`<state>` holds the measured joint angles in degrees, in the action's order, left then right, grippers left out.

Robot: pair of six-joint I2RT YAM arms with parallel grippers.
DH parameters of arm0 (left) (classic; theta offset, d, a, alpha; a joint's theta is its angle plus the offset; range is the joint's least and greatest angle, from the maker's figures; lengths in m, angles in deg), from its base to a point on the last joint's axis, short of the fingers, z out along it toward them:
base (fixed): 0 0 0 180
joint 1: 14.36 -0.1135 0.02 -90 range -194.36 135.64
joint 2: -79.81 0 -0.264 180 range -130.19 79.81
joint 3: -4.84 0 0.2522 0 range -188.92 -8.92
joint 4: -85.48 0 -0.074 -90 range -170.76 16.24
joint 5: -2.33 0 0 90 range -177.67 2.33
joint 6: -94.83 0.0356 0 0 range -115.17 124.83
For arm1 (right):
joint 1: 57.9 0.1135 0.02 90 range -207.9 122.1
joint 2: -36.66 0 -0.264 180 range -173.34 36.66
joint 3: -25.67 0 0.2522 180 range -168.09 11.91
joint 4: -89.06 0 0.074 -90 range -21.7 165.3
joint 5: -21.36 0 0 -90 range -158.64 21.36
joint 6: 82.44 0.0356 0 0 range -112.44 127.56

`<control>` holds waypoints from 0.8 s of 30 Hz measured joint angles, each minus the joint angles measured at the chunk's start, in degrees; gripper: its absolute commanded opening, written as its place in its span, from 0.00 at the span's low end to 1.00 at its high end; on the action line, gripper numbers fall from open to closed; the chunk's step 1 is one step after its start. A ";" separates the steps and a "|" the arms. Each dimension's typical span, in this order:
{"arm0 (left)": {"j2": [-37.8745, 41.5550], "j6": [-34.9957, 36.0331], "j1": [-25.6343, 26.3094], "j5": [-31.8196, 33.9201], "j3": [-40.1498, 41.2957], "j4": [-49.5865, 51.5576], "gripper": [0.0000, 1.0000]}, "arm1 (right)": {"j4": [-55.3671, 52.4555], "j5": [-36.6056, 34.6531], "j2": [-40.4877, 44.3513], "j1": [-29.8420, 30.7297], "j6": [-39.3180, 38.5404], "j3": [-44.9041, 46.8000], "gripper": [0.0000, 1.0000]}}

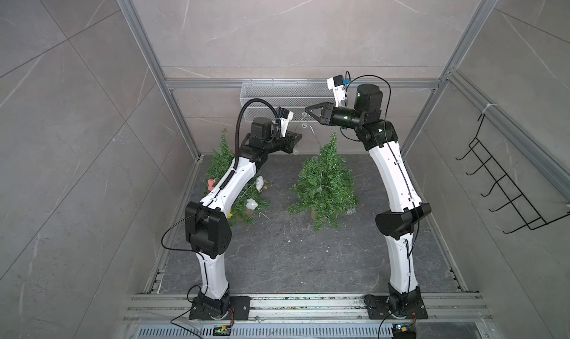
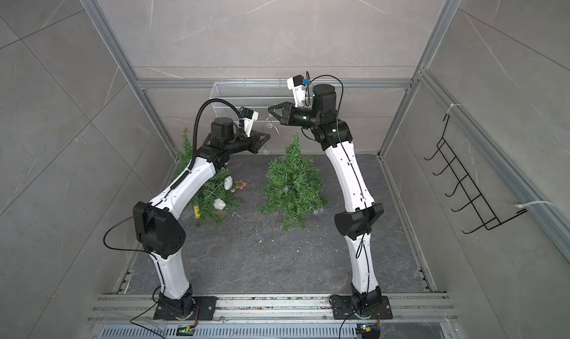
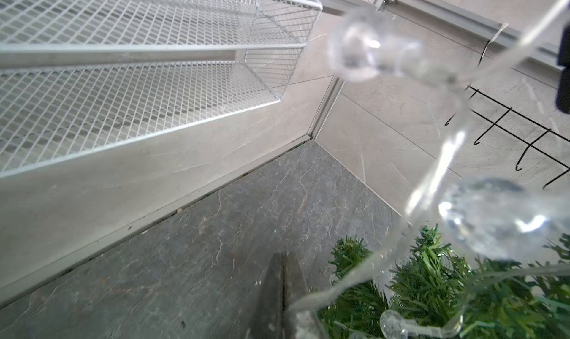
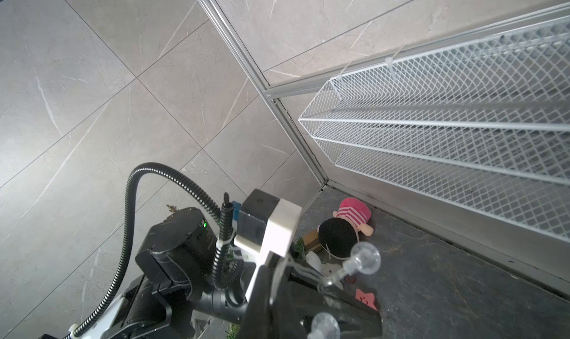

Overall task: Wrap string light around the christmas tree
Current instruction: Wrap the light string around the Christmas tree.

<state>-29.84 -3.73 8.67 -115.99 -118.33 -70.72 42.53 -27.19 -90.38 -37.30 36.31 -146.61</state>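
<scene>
The string (image 1: 303,125) is only partly on: a few bulbs lie among the branches of the middle tree (image 1: 324,183), and the rest hangs above its top, so you have most of the winding left. Your right pincer (image 1: 306,108) is clamped on the string. The left pincer (image 1: 299,135) is pressed together, seemingly pinching it too.

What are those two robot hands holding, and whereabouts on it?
The left hand and right hand each pinch the clear-bulbed string light by its thin wire, between bulbs.
</scene>
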 measured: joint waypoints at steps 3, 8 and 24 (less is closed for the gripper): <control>0.22 0.00 -0.15 0.20 -2.36 3.15 0.00 | 0.02 0.00 0.09 -0.26 0.00 0.46 0.04; 0.83 0.02 -0.07 0.20 -6.47 6.95 0.00 | 0.02 0.04 0.11 -0.76 -0.02 1.09 0.05; 2.27 6.71 2.99 5.29 -16.68 24.44 0.00 | -0.63 0.37 4.20 -2.23 -2.40 8.94 0.30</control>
<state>-27.56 2.98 11.66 -110.70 -135.00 -46.28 41.89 -26.82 -86.18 -39.53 33.91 -137.67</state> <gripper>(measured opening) 0.055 0.260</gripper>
